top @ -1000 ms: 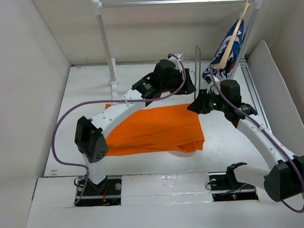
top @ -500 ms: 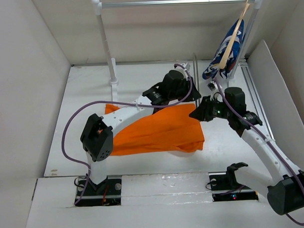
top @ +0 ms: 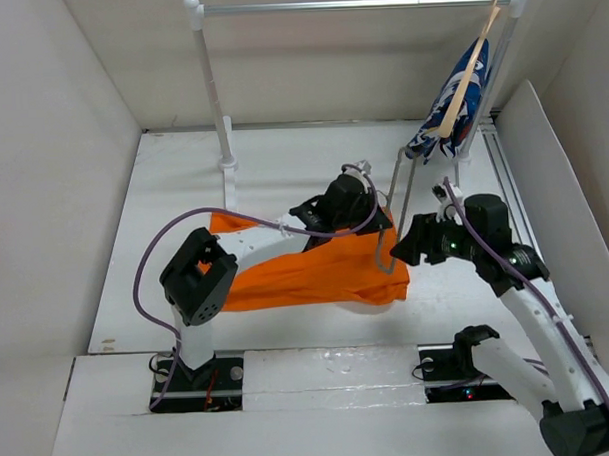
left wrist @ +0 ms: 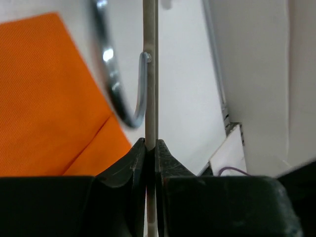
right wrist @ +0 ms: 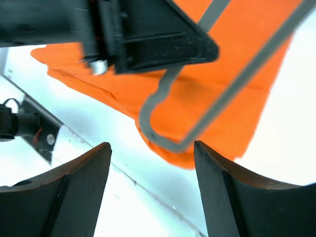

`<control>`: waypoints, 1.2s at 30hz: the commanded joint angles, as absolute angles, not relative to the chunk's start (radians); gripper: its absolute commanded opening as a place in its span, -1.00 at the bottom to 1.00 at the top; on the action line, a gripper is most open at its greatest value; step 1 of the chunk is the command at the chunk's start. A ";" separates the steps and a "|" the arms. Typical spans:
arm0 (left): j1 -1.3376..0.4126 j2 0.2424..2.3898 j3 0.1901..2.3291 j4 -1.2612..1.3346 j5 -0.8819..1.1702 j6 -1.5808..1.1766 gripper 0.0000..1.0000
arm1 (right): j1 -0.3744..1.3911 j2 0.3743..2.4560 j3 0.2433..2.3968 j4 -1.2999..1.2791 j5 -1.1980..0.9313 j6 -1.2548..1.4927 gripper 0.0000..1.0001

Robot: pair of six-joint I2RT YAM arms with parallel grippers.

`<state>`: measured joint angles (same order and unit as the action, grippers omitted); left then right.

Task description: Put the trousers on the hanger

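Note:
The orange trousers [top: 316, 273] lie flat across the middle of the table. My left gripper [top: 372, 224] is shut on a straight wire of the grey wire hanger [top: 405, 199] and holds it tilted over the trousers' right end. In the left wrist view the wire [left wrist: 150, 98] runs up from the shut jaws, with the hook [left wrist: 118, 94] beside it and the trousers [left wrist: 44, 98] at the left. My right gripper [top: 405, 246] is open and empty just right of the hanger. Its wrist view shows a rounded hanger corner [right wrist: 163, 143] over the trousers [right wrist: 222, 69].
A clothes rail [top: 357, 3] on white posts [top: 215, 101] spans the back. A light wooden hanger with a blue patterned garment [top: 458, 98] hangs at its right end. White walls close in both sides, and a white ledge runs along the near edge.
My left gripper has come down and shut on the hanger over the trousers' right end. My right gripper has drawn back towards me and opened.

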<state>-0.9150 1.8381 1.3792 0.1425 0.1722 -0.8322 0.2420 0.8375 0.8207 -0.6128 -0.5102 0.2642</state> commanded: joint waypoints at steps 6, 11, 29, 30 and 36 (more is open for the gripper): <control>-0.956 1.758 1.148 0.411 0.189 -0.948 -1.00 | 0.201 0.701 0.972 -0.933 -0.292 0.190 0.31; -1.003 1.775 1.071 0.525 0.147 -1.028 -1.00 | 0.192 0.742 0.944 -0.839 -0.272 0.143 -0.92; -1.195 1.983 1.203 0.351 -0.347 -1.359 -1.00 | 0.046 1.158 0.675 -0.238 -0.486 0.012 -0.76; -1.195 2.006 1.197 0.347 -0.354 -1.377 -1.00 | 0.046 1.231 0.672 -0.220 -0.511 -0.020 -0.66; -1.204 2.010 1.166 0.342 -0.371 -1.411 -1.00 | 0.046 1.321 0.660 -0.169 -0.520 -0.044 -0.42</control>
<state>-1.1992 2.0216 1.1629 0.3695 -0.3279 -1.3632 0.0517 1.2991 0.6598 -0.2668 -0.4755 -0.0036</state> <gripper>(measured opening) 0.042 0.281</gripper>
